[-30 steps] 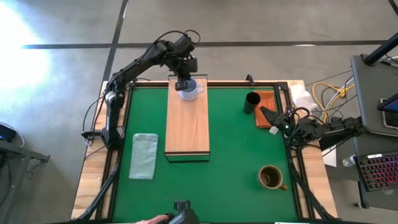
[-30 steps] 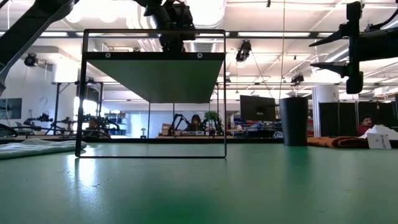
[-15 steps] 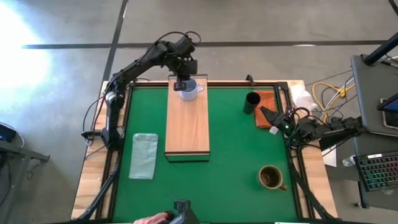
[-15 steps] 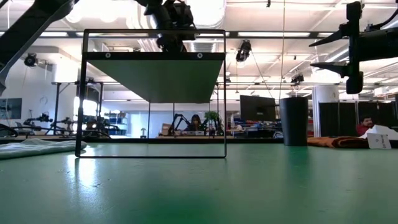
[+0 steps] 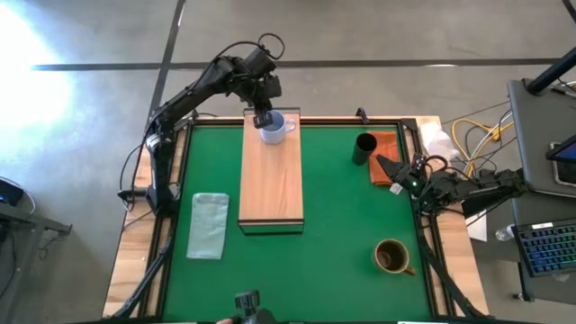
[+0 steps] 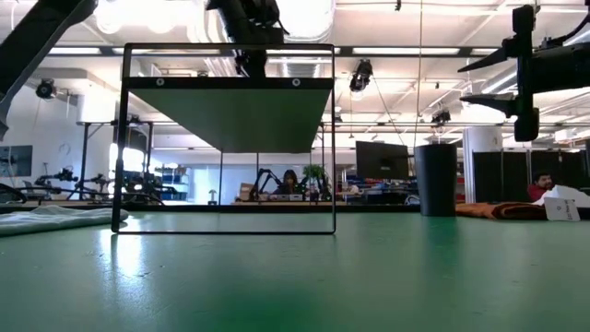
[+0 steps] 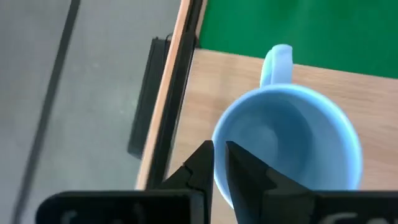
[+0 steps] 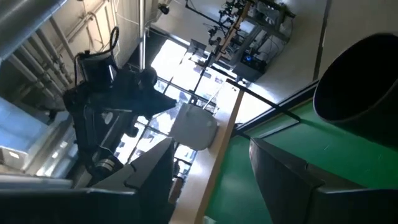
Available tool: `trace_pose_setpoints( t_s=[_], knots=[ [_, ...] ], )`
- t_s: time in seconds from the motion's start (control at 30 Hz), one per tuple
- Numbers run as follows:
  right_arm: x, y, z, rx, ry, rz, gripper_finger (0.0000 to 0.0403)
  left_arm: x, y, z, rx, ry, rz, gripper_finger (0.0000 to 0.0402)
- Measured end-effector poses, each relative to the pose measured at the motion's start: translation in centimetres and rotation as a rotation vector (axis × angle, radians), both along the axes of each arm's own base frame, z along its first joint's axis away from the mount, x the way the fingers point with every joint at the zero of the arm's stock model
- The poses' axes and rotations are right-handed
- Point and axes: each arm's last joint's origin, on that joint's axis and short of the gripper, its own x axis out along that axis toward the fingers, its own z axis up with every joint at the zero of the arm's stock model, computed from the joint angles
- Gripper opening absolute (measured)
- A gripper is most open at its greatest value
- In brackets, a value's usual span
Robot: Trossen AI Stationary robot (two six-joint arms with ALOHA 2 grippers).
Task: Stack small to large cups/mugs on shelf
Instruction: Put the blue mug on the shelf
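Step in hand: the blue mug [image 5: 274, 128] stands on the far end of the shelf [image 5: 271, 175]; I judge this is the release-and-retreat part of placing the first vessel — stacking not yet begun.

Left gripper [image 7: 219, 163]: fingers narrow, almost touching, holding nothing. It hangs just above the mug's rim, at the rim's edge on the side facing the table's far border.

Mug relative to left gripper: directly under and just beyond the fingertips, upright, opening up, handle [image 7: 275, 60] pointing away from the gripper toward the green mat [image 5: 342, 216].

Right gripper [image 5: 389, 168]: waits over the orange cloth [image 5: 385, 148] at the table's right side; fingers [image 8: 283, 171] half open, empty.

Black cup [image 5: 364, 148]: just beside the right gripper, ahead of its open fingers, standing at the cloth's edge — well apart from the left gripper.

Brown mug [image 5: 391, 256]: on the mat near the table's front right corner, well apart from both grippers, nearer the right one.

Green cloth [image 5: 208, 225]: left of the shelf, untouched.

Next move, as I judge it: the brown mug is the widest, so the order needs sorting; the right gripper is best placed to close on the black cup and carry it across to the shelf, which calls for a straight lift clear of the cloth.
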Motion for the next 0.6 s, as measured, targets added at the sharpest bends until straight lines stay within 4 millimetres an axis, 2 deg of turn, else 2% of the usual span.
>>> trace_pose_setpoints(
  t_s=[0.13, 0.23, 0.4, 0.53, 0.6],
  knots=[
    [0.1, 0.1, 0.1, 0.057, -0.063, 0.053, 0.0197, -0.6, -0.9, 0.8, -0.015, -0.011, 0.091, 0.0025],
    [0.1, 0.3, 0.9, 0.033, -0.094, 0.125, 0.0169, -1.5, -1.8, 2.1, -0.021, -0.053, 0.135, 0.0025],
    [0.1, 0.3, 5.2, -0.143, -0.016, 0.13, 0.0086, -3.9, -3.6, 4.5, -0.04, -0.14, 0.213, 0.0025],
    [1.0, 0.5, 8.4, -0.241, 0.191, 0.14, 0.0021, -5.3, -5.0, 5.5, -0.072, -0.217, 0.272, 0.0025],
    [1.8, 0.6, 9.7, -0.242, 0.296, 0.143, 0.0014, -5.8, -5.3, 5.4, -0.095, -0.26, 0.31, 0.0025]
  ],
)
